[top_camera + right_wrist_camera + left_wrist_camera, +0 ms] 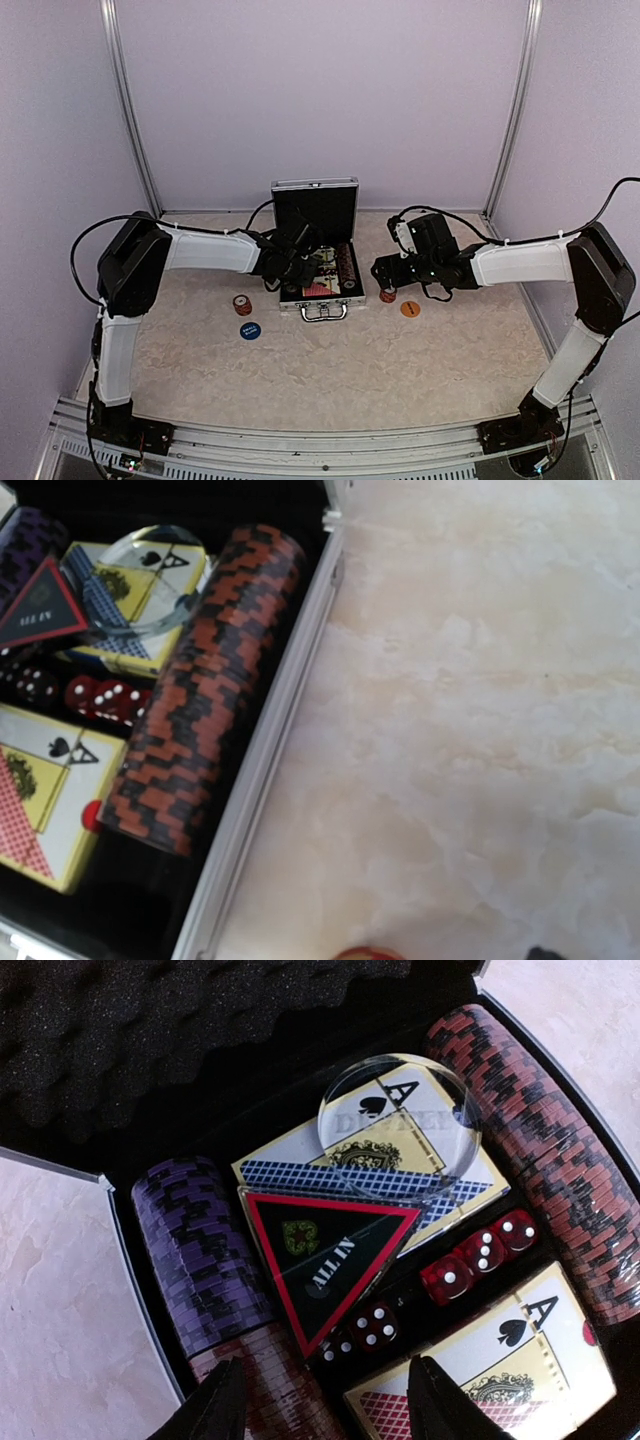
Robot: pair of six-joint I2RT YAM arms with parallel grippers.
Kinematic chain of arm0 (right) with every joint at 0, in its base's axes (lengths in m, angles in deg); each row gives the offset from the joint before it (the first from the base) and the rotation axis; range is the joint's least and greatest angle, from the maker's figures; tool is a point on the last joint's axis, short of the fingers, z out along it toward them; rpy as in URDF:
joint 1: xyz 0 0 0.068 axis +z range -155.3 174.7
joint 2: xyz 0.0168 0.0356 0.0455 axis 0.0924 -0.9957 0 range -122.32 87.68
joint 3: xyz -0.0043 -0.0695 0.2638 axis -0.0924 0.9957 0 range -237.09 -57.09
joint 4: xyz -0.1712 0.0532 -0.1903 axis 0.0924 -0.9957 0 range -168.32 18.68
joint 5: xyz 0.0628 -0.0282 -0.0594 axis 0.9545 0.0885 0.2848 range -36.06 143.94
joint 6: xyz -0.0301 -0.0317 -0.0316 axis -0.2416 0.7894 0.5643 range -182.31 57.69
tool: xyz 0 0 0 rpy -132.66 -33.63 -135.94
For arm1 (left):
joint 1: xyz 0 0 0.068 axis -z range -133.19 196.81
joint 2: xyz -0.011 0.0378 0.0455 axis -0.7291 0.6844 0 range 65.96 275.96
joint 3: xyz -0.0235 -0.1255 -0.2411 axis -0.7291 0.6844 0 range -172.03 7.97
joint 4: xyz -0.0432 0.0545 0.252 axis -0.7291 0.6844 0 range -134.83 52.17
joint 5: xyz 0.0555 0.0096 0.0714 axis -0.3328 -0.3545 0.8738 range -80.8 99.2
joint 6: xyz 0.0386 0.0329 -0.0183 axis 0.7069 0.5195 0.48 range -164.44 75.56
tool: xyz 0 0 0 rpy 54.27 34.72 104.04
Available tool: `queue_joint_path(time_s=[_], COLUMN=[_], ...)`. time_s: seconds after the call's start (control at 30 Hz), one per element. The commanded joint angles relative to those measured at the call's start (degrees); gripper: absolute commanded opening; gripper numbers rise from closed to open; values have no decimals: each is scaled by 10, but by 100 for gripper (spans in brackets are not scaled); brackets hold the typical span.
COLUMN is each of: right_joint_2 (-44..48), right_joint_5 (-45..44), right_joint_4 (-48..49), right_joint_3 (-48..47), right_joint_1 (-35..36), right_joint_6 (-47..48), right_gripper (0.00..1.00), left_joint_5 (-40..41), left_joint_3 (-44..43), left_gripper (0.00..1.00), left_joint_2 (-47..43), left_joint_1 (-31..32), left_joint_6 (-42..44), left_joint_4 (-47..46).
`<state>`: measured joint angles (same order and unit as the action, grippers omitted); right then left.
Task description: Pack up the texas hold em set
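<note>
Left gripper (pixel 325 1405): jaws partway apart, gripping nothing, hovering over the open case.
Below it: red triangle (pixel 320 1260) lying partly on the blue deck (pixel 300 1175); clear disc (pixel 400 1125) at its 1 o'clock, red dice (pixel 480 1255) at 3 o'clock.
Right gripper (pixel 384 270): jaws wide, nothing seen in them, at the case's 3 o'clock.
Case (pixel 316 208): mid-table, lid upright.
Loose pieces: brown chip stack (pixel 242 304) and blue button (pixel 249 330) at the case's 8 o'clock; red chip stack (pixel 387 295) and orange button (pixel 410 309) at 4 o'clock.
</note>
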<state>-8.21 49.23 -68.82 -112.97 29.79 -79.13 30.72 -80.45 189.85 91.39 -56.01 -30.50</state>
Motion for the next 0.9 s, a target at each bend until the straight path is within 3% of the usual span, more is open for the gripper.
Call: queue_joint_path(time_s=[0.0, 0.5, 0.67, 0.87], right_joint_2=[-6, -6, -8, -11], right_joint_5=[2, 4, 4, 5], right_joint_4=[5, 5, 4, 2], right_joint_3=[-11, -10, -12, -15], right_joint_1=[-3, -3, -3, -3], right_joint_6=[-2, -2, -1, -1], right_gripper=[88, 88, 88, 88], left_joint_5=[-60, -21, -5, 6], left_joint_3=[-12, -81, -91, -104], left_gripper=[55, 49, 40, 36], left_joint_2=[9, 57, 69, 83], left_joint_1=[-15, -19, -19, -18], left_joint_6=[38, 114, 114, 114], left_joint_4=[10, 48, 45, 47])
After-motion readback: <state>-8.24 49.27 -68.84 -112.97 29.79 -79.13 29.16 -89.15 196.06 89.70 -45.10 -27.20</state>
